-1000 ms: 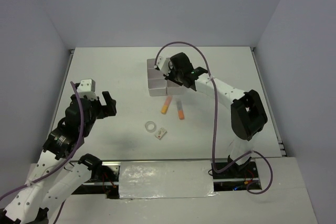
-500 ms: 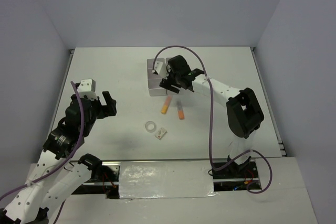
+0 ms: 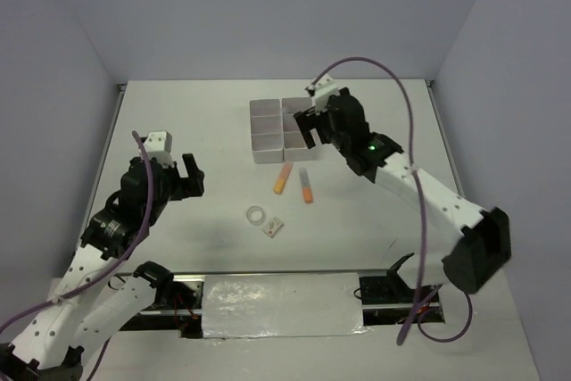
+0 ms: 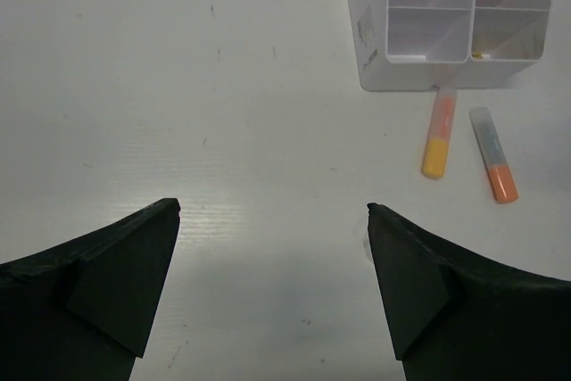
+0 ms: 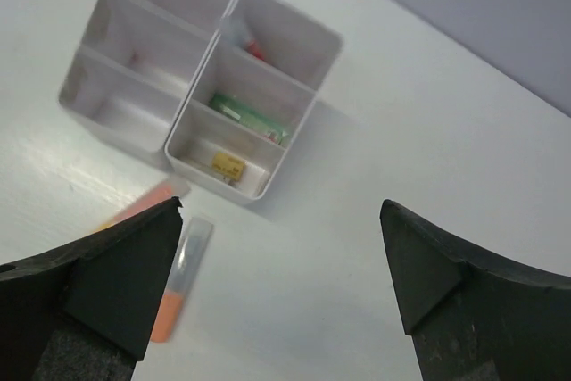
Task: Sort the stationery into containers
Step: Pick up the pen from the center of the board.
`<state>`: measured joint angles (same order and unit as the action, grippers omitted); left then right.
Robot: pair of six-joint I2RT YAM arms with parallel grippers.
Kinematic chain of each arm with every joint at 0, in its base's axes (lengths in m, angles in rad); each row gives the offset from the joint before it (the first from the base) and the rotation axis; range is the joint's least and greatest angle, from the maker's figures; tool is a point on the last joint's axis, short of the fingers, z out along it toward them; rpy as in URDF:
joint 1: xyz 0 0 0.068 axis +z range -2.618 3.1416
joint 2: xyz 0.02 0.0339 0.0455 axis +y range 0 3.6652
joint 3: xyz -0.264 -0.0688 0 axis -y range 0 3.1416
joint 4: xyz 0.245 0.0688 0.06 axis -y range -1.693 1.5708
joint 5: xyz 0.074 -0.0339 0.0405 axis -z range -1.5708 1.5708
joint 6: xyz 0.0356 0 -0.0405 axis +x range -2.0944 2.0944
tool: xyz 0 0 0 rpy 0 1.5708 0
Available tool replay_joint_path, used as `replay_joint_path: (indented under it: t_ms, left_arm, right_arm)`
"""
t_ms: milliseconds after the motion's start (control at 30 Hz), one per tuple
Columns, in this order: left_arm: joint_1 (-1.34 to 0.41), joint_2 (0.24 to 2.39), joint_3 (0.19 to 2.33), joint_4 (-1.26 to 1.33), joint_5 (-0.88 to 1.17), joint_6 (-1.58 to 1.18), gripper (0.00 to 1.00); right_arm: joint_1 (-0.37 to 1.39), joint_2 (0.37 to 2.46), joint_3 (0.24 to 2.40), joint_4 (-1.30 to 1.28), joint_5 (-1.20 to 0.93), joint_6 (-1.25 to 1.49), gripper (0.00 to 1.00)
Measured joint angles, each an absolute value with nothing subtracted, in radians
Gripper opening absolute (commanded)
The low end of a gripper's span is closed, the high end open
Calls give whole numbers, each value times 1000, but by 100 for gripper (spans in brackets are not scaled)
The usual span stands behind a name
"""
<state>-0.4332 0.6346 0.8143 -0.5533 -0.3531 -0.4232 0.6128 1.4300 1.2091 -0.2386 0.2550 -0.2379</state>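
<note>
The containers (image 3: 266, 142), a white block of six open boxes, stand at the table's far middle. In the right wrist view its boxes (image 5: 294, 100) hold a green item (image 5: 250, 118), a red item (image 5: 252, 46) and a small yellow piece (image 5: 227, 165). A peach-and-yellow highlighter (image 3: 283, 178) and an orange highlighter (image 3: 307, 187) lie just in front of the block. A clear tape ring (image 3: 257, 215) and a white eraser (image 3: 273, 227) lie nearer. My right gripper (image 3: 309, 130) hangs open and empty over the block's right side. My left gripper (image 3: 169, 178) is open and empty, far left of the items.
The left wrist view shows the block (image 4: 370, 37), the yellow-tipped highlighter (image 4: 437, 136) and the orange one (image 4: 493, 167) ahead and to the right of my left gripper (image 4: 272, 209). Grey walls enclose the table. A taped strip runs along the near edge (image 3: 277, 305).
My right gripper opened and rose back from low over the containers, its arm swinging out to the right. The left arm shifted slightly forward and right.
</note>
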Motion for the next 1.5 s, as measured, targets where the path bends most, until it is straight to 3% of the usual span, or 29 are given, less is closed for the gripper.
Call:
replay_joint_path:
  t_ms: [233, 400, 567, 700, 833, 1167, 1300, 1500]
  left_arm:
    - [-530, 853, 883, -517, -280, -532, 99]
    - [-750, 1205, 1035, -437, -307, -556, 99]
    - [-772, 1577, 1223, -362, -274, -530, 96]
    - [-796, 1740, 1303, -364, -281, -520, 91]
    - [-808, 1817, 1323, -361, -287, -509, 84]
    - [-807, 1893, 1313, -327, -335, -496, 79]
    - [-801, 1917, 1315, -308, -335, -478, 68]
    - [-788, 1942, 1303, -282, -334, -470, 68]
  right_arm:
    - [604, 1065, 1064, -308, 382, 94, 100]
    - [597, 915, 1004, -404, 324, 188, 100]
    - [597, 797, 971, -478, 262, 213, 99]
    - [597, 720, 958, -506, 214, 213, 99]
    - [597, 686, 955, -511, 155, 212, 99]
    - [597, 683, 941, -509, 44, 204, 99]
    - [597, 683, 939, -510, 25, 199, 100]
    - [597, 683, 939, -509, 12, 189, 100]
